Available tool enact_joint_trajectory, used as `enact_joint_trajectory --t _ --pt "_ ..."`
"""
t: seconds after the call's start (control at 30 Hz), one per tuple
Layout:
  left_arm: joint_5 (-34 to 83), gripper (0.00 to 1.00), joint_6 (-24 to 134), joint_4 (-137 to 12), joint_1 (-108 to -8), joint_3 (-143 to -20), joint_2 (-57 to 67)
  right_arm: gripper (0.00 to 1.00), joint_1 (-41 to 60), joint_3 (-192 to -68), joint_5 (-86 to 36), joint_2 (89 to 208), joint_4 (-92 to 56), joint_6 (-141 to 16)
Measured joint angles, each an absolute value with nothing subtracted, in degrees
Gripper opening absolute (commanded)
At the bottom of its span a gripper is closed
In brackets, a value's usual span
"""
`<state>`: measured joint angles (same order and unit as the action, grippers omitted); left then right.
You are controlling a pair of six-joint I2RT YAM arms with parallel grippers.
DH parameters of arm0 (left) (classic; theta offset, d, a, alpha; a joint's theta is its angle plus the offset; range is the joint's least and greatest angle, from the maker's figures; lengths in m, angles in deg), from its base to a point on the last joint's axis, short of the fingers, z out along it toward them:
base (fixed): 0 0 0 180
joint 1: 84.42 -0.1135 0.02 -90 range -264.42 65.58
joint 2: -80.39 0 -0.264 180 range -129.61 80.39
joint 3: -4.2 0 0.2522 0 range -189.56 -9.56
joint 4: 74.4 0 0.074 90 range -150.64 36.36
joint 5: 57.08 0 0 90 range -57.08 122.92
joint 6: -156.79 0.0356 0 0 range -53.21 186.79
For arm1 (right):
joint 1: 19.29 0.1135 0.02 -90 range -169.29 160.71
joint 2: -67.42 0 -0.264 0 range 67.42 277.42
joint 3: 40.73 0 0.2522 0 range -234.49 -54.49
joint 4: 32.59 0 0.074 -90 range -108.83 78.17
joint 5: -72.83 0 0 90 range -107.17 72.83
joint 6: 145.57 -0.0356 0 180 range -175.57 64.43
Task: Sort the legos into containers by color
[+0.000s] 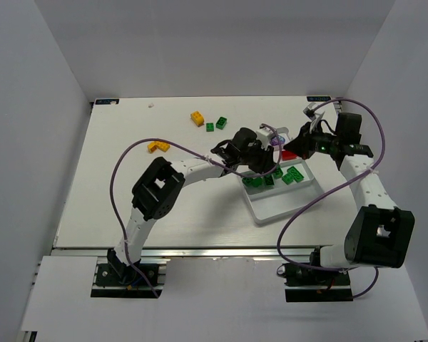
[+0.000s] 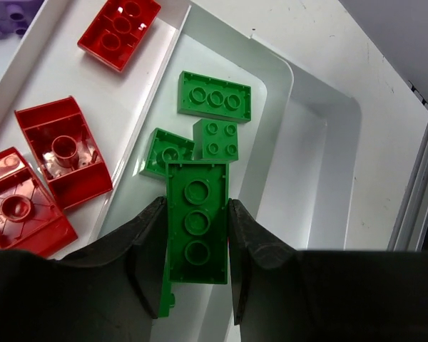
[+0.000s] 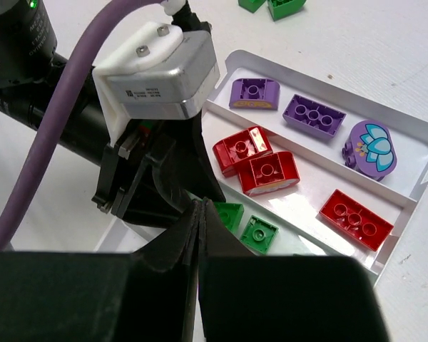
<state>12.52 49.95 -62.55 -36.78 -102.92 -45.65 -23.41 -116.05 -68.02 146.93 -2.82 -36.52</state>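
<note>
Left gripper (image 2: 196, 239): closed on a green brick (image 2: 197, 206), with its two dark fingers (image 2: 146, 246) pressed against the brick's long sides. The brick shows its hollow underside and hangs over the tray compartment that holds green pieces.
Right gripper (image 3: 198, 214): its fingers meet with no gap and nothing shows between them. In the top view it hovers over the tray at about 2 o'clock from the left gripper.
Table (image 1: 128, 128): white, and the tray sits at about 4 o'clock from its centre.
Tray (image 1: 274, 206): white and rectangular, with low walls and thin dividers forming long parallel compartments.
Purple bricks (image 3: 314, 115): three in the outermost compartment in the right wrist view. The one at the 3 o'clock end is round with a pale flower top (image 3: 371, 146).
Red bricks (image 3: 352, 219): three in the neighbouring compartment, two of them touching each other.
Green bricks (image 2: 214, 96): three lying at 12 o'clock from the held brick, in the same compartment, the nearer two touching.
Loose bricks: on the bare table outside the tray. Two green ones (image 1: 221, 122) and a yellow one (image 1: 197, 117) lie near 12 o'clock from the table's centre, and a yellow-orange one (image 1: 158, 147) lies at about 10 o'clock.
</note>
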Motion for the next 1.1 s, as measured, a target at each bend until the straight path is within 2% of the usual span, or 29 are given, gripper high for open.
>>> enact_joint_trajectory --t 0.27,0.4,0.57,0.67,0.7,0.83,0.87,0.97,1.0,1.03,1.1 --pt "12.80 0.61 49.08 -60.97 -36.13 -105.33 -46.74 0.00 -23.41 -116.03 -67.10 146.88 -3.32 -36.76" --pt "13.48 0.65 48.97 -59.88 -36.13 -105.33 -46.78 0.00 -23.41 -116.03 -66.90 146.90 -3.65 -37.09" --pt "14.94 0.63 49.58 -58.90 -36.06 -105.33 -46.78 0.00 -23.41 -116.03 -66.73 146.90 -3.69 -37.20" --pt "16.45 0.55 50.32 -58.22 -36.08 -105.28 -46.67 0.01 -23.41 -116.03 -66.58 146.95 -3.78 -37.22" --pt "17.31 0.41 50.46 -57.98 -36.19 -105.06 -46.50 0.02 -23.41 -116.03 -66.58 146.99 -3.85 -37.22" --pt "20.23 0.06 49.98 -57.67 -37.28 -100.82 -42.76 0.04 -23.39 -116.60 -66.60 148.46 -3.78 -37.24" --pt "20.71 0.05 49.65 -57.81 -37.76 -98.97 -41.12 0.04 -23.35 -117.06 -66.53 149.29 -3.56 -37.22" --pt "23.56 0.06 48.73 -58.22 -40.56 -91.23 -33.45 0.05 -22.10 -120.97 -65.42 153.46 -2.01 -37.05" --pt "24.74 0.11 48.27 -58.13 -41.92 -88.48 -30.19 0.07 -21.44 -122.67 -64.83 155.10 -1.60 -36.89" --pt "25.81 0.26 47.90 -58.42 -43.32 -86.27 -27.40 0.09 -20.46 -124.44 -64.00 156.70 -1.09 -36.72" --pt "28.08 0.37 46.65 -58.26 -46.09 -82.73 -22.22 0.12 -18.01 -127.57 -61.81 159.60 -0.09 -36.33"
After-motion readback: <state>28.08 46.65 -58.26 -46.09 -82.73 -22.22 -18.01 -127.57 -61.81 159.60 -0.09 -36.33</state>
